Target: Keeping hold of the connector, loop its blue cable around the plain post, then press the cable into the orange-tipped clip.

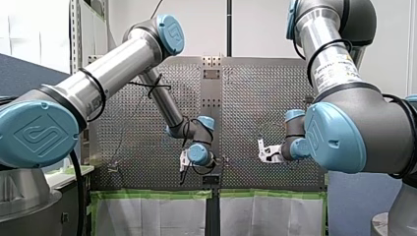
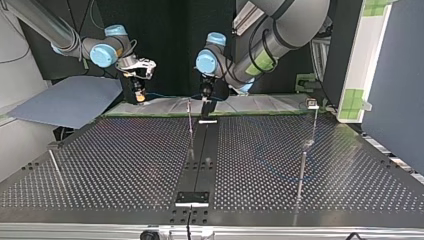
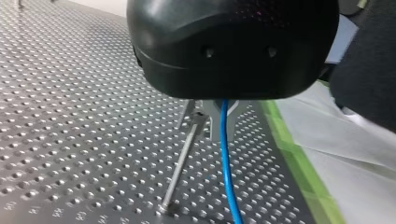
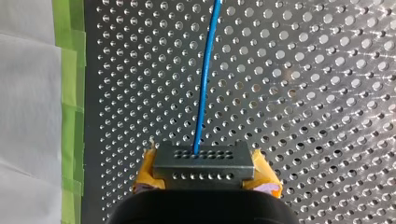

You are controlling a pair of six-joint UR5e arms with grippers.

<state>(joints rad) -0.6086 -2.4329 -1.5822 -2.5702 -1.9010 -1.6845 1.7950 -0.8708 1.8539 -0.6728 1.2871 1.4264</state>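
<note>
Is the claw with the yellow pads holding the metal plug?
Yes, my right claw grips the metal plug between its yellow pads, and the blue cable runs out of the plug's front.

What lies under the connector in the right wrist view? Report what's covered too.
The perforated table lies under the connector, its blue cable running ahead over it. The connector and my right gripper hide the patch directly beneath.

At the table's (image 2: 125,160) far edge, left of middle: my right gripper (image 2: 140,96), yellow pads downward. Near it, above a thin post (image 2: 190,125): my left gripper (image 2: 205,102). Between both, a blue cable (image 2: 167,95).
</note>
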